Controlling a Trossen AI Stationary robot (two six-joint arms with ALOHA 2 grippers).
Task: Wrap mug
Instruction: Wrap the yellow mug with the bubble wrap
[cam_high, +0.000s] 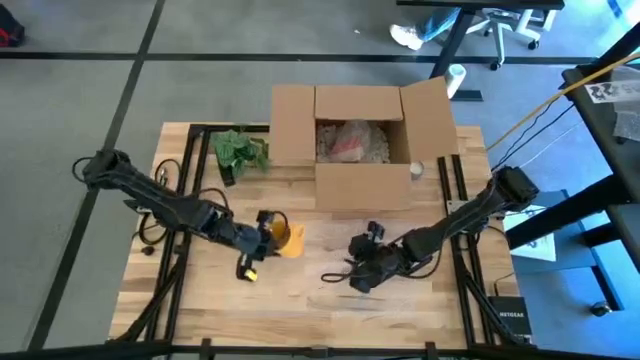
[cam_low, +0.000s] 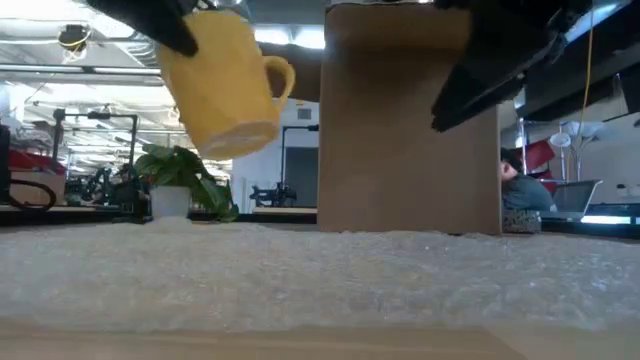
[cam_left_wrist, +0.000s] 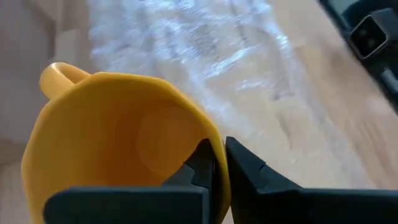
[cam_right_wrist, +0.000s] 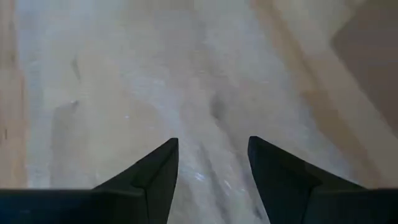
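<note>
A: Left gripper (cam_left_wrist: 214, 163)?
B: Pinched on the mug (cam_left_wrist: 118, 137) rim; mug aloft, tilted, over the bubble wrap (cam_low: 320, 270), likely for setting down mid-sheet.
A: Right gripper (cam_right_wrist: 212, 163)?
B: Fingers parted, empty, low over the wrap, likely to take an edge.
A: Room?
B: Box (cam_high: 355, 140) behind, plant (cam_high: 240, 152) at back left; the wrap's near edge is open.

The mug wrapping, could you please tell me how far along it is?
Done: the bubble wrap lies spread on the table. In hand: the left tool holds the yellow mug by its rim, above the sheet. The right tool is open over the wrap. Left: setting down, wrapping.
</note>
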